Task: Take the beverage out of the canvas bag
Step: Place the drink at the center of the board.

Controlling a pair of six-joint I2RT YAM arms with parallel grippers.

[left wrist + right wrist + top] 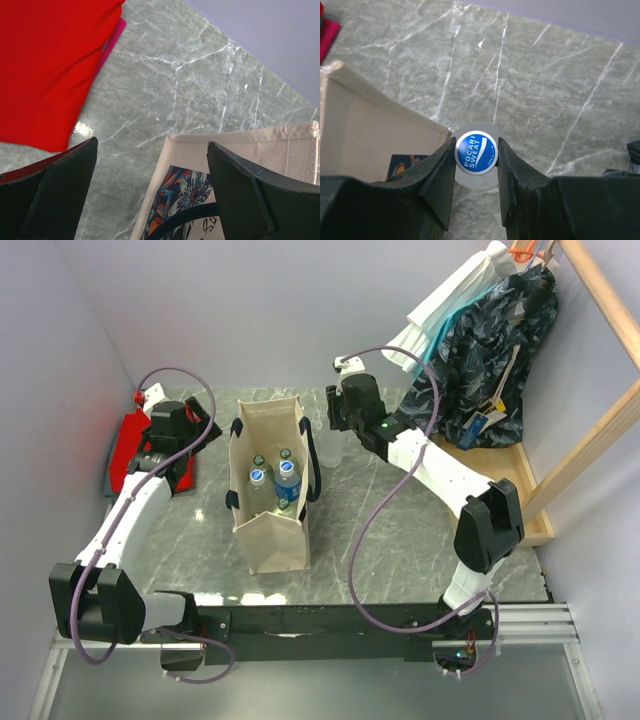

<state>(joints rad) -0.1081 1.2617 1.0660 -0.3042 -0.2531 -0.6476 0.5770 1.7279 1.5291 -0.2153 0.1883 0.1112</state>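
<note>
The Pocari Sweat bottle point(476, 154) is pinched by its blue cap between the closed fingers of the right gripper point(476, 146). It is outside the canvas bag point(370, 135), whose rim lies just left of those fingers. Such a small hold may let the bottle swing, slip, or topple on the marble table point(560, 75) at release. The left gripper point(152, 195) hangs open, with the red cloth point(45, 65) to its left.

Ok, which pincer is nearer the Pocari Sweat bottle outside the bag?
Right. The right pincer grips the Pocari Sweat bottle by its cap, right of the canvas bag. The left pincer hangs open across the bag, by the red cloth.
</note>
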